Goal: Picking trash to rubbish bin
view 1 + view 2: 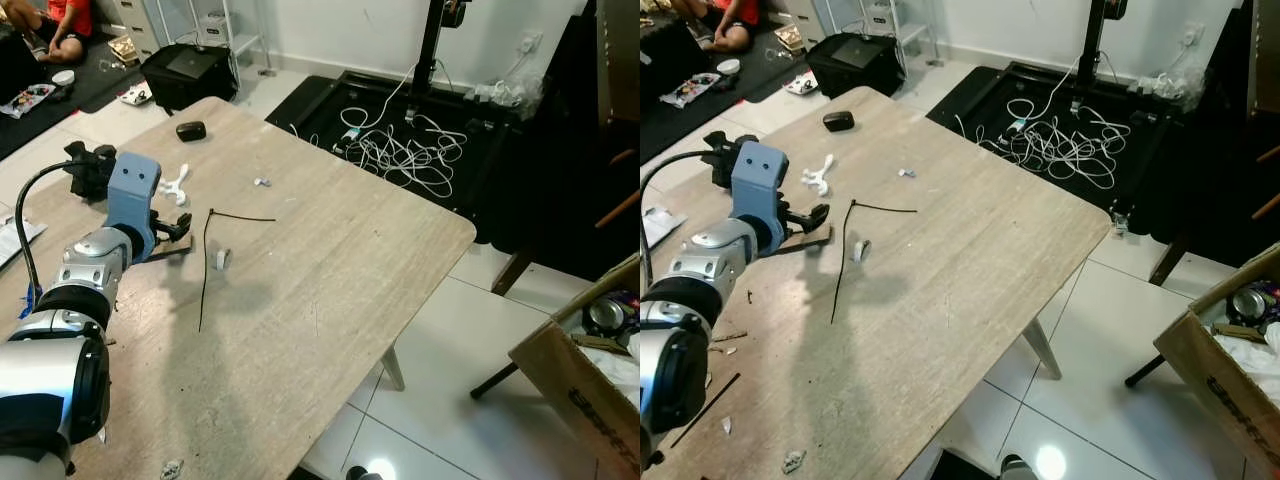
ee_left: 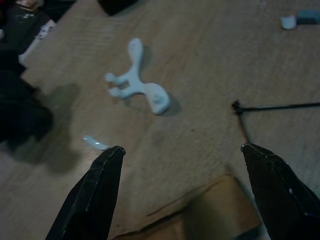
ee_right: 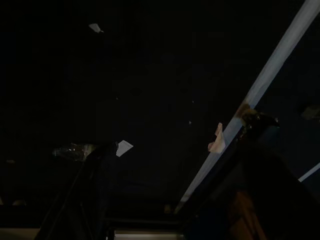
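Brown cardboard scrap (image 2: 220,212) lies between left gripper (image 2: 192,192) fingers.

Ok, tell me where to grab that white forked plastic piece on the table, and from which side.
Take the white forked piece by its single narrow stem, between the prongs and the rounded end, coming straight down from above. It lies flat on the table, so a side approach would probably only push it. The stem is its thinnest part, and the left gripper, fingers spread, already hangs close beside it.

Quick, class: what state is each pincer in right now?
Left pincer: open, holding nothing, low over the beige wooden table near a flat brown cardboard piece.
Right pincer: open, holding nothing.
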`<state>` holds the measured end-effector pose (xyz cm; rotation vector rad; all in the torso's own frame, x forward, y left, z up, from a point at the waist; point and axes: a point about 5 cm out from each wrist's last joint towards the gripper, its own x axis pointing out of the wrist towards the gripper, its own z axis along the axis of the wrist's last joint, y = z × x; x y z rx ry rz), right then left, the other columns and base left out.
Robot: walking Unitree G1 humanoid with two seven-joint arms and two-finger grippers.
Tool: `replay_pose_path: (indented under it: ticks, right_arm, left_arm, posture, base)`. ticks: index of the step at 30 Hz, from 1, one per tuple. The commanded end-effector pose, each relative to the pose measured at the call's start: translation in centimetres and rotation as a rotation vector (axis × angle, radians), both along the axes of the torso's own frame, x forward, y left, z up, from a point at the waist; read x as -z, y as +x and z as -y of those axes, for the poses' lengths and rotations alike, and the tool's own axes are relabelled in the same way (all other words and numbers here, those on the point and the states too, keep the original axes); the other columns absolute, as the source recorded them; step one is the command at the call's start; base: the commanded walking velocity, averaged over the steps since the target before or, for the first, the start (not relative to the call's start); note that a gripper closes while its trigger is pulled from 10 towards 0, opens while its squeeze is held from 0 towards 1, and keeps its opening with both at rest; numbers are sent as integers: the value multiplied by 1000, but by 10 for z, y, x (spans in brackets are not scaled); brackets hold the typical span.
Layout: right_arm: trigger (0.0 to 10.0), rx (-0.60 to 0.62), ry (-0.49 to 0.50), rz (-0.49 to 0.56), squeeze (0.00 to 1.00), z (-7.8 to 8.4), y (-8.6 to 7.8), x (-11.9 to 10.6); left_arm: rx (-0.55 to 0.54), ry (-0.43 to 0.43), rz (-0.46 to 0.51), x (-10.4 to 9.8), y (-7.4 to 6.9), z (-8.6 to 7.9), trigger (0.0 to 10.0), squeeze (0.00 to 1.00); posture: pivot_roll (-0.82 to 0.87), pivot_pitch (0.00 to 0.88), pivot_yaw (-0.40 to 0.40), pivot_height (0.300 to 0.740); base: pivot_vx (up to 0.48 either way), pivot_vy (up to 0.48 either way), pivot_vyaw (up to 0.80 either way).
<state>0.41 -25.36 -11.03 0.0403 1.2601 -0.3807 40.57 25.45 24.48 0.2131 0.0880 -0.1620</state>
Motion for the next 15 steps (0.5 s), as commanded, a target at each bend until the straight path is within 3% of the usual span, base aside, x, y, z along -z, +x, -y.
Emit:
replay_pose_path:
  ticks: [1,9,15]
  right_arm:
    - [10000,11,16,-43,0,-5,-18,1]
    - [10000,15,8,-53,0,-3,-25,0]
    - [10000,10,3,-50,0,-1,-25,0]
  left_arm:
    - [-19,21,-34,6,-7,-18,10000,0]
    - [52,76,-77,1,-14,-31,10000,0]
    - [19,120,-87,-2,-17,-41,10000,0]
  posture:
    - [-375,415,153,740]
    - [-382,429,149,740]
    - [-381,434,148,740]
  base:
    - [0,0,0]
    - [0,0,0]
    - [0,0,0]
